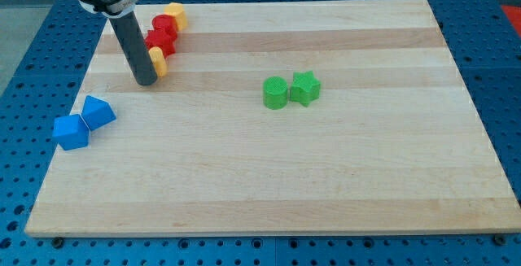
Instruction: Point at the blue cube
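Observation:
The blue cube lies near the board's left edge, touching a blue triangular block on its upper right. My tip rests on the wooden board at the upper left, up and to the right of both blue blocks, with a gap of bare wood between. The tip stands right beside a yellow block.
Next to the rod, two red blocks and a second yellow block run up toward the top edge. A green cylinder and a green star block sit together near the centre. Blue perforated table surrounds the board.

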Controlling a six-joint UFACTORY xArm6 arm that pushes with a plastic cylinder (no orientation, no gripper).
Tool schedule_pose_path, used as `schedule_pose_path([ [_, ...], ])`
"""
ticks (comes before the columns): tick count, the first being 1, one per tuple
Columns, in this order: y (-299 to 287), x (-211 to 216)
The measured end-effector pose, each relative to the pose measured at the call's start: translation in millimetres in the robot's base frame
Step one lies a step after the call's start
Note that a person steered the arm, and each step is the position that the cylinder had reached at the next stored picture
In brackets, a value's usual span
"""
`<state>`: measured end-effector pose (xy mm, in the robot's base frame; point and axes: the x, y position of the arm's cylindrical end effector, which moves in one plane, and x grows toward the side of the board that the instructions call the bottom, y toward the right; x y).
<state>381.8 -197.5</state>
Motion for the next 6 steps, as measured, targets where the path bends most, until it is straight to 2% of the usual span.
schedule_pose_path([
  [3,17,7],
  [4,31,45],
  [5,16,106],
  [6,-30,159],
])
